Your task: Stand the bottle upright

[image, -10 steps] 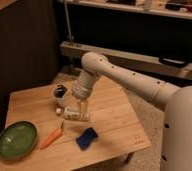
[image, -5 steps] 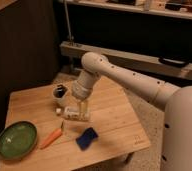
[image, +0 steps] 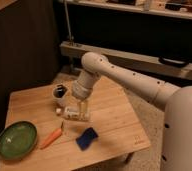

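The bottle point(image: 69, 113) is a slim pale plastic bottle with a white cap. It lies on its side near the middle of the wooden table point(image: 114, 125), cap toward the left. My gripper point(image: 78, 111) hangs from the white arm straight down over the bottle's body, fingers open well above the table. The gripper hides the right part of the bottle.
A white cup point(image: 59, 93) with a dark inside stands just behind the bottle. An orange carrot point(image: 52, 136) lies in front, a blue object point(image: 87, 138) to its right, a green bowl point(image: 16, 140) at the front left. A metal rail runs behind the table.
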`<act>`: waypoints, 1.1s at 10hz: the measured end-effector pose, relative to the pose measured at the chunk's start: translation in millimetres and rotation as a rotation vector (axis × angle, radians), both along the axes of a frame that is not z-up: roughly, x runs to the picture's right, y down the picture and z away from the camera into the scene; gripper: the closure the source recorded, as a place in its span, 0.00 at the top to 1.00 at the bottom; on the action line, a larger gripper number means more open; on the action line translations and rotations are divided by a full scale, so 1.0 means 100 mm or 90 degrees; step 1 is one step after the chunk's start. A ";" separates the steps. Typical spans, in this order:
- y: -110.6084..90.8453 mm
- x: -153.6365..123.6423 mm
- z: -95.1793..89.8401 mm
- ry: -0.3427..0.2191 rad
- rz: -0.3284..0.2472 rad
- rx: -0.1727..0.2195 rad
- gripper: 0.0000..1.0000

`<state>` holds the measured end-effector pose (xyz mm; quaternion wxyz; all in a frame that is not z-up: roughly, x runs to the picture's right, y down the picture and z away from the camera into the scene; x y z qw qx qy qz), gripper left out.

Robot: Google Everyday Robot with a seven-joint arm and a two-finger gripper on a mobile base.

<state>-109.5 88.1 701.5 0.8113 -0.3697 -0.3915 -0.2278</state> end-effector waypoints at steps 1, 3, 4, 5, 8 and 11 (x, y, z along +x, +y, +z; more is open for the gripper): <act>-0.05 0.02 -0.01 0.026 0.006 0.005 0.80; -0.19 0.04 -0.08 0.153 0.031 0.028 0.80; -0.19 0.04 -0.08 0.179 0.042 0.027 0.80; -0.17 0.06 -0.06 0.199 0.057 0.019 0.80; -0.08 0.07 -0.01 0.150 0.092 0.019 0.80; 0.01 -0.03 -0.07 0.169 0.109 0.060 0.80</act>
